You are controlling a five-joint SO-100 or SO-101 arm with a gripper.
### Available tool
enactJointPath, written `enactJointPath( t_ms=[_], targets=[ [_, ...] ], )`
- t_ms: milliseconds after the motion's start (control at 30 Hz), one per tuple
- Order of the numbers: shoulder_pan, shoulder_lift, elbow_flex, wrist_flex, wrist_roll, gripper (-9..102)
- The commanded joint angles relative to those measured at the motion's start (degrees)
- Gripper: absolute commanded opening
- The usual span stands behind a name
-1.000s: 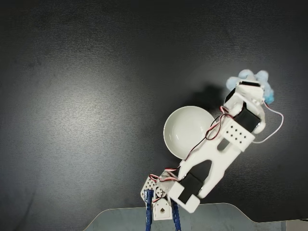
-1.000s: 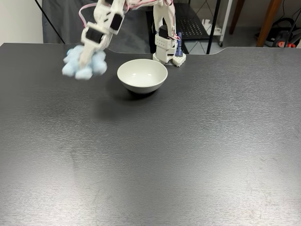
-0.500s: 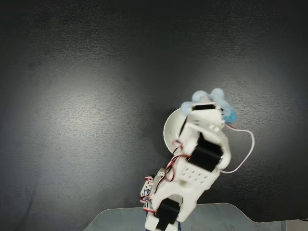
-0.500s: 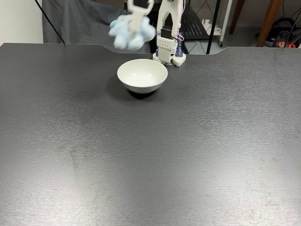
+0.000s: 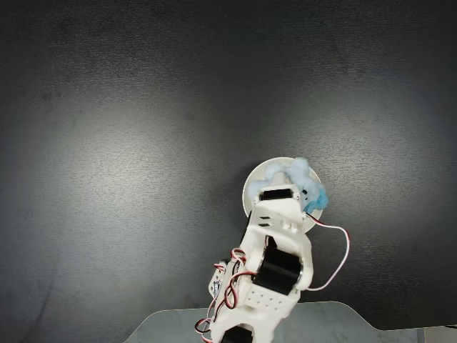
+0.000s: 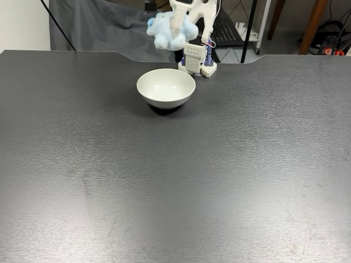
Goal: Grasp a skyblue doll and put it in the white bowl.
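The skyblue doll [image 6: 167, 32] hangs in the air above the white bowl [image 6: 165, 87], clamped in my gripper [image 6: 176, 35]. In the top-down fixed view the doll [image 5: 305, 184] sticks out past the gripper [image 5: 289, 182] over the bowl's rim [image 5: 251, 186]; the arm covers most of the bowl there. The bowl sits on the dark table in front of the arm's base [image 6: 196, 59] and holds nothing that I can see. The doll is well clear of the bowl's rim in height.
The dark table [image 6: 175, 181] stretches wide in front of the bowl. A notch in the table's far edge holds the arm's base. Behind the table are a dark cloth [image 6: 98, 27] and stands.
The arm has swung the doll from beside the bowl, up and across, until it hangs over the bowl. The bowl has not moved.
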Motion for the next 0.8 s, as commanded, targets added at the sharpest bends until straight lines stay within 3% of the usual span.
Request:
enactJointPath(
  t_ms=[0,167,400,767],
  targets=[
    [-0.18,2.29,6.42,2.37,0.09,-1],
    [-0.18,2.37,13.54,1.05,0.62,-1],
    [-0.09,2.2,18.81,-8.26,0.62,-1],
    [8.35,1.58,21.97,-8.88,0.7,-1]
  ],
)
